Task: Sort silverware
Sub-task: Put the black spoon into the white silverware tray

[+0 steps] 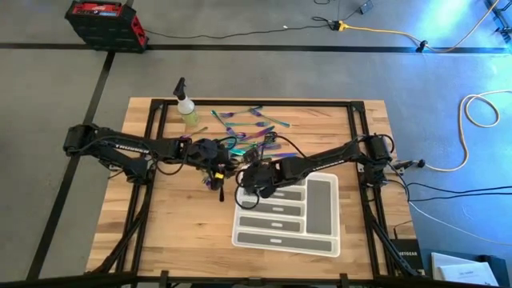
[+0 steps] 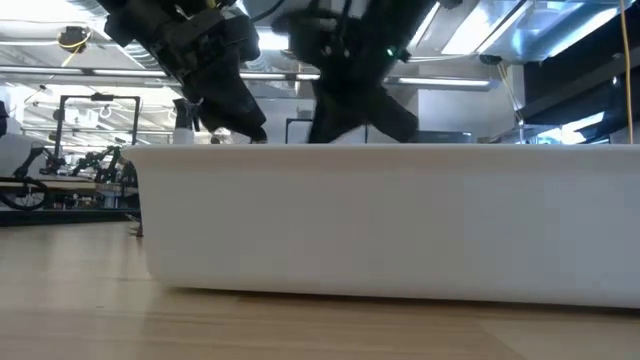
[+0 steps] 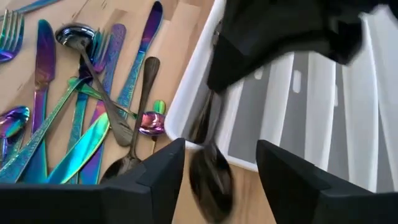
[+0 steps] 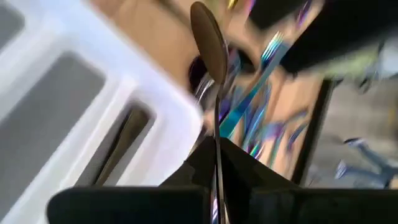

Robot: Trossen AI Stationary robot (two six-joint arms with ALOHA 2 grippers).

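A dark spoon point(image 3: 211, 177) hangs from my right gripper point(image 4: 216, 148), which is shut on its handle beside the white-grey tray point(image 1: 240, 240). In the left wrist view the spoon's bowl sits between the fingers of my open left gripper point(image 3: 221, 152), which stand on either side of it without touching. In the high view my left gripper point(image 1: 218, 178) and right gripper point(image 1: 258, 182) are close together at the tray's far left corner. A pile of rainbow silverware point(image 3: 81, 106) lies flat on the wooden table. My right gripper pinches the dark spoon's handle point(image 4: 217, 134) between its two fingers, well away from the bowl point(image 4: 208, 40). The fingers slant down and lie along the handle, so the spoon sticks out past them. The spoon is lifted clear, bowl lowest, beside the tray's rim point(image 3: 186, 106).
A yellow-green spray bottle point(image 1: 186, 108) stands at the far left of the table. More rainbow pieces point(image 1: 252, 124) are scattered behind the arms. The tray's long slots point(image 1: 276, 224) have grey floors. In the low view the tray's white wall point(image 2: 380, 220) fills the middle.
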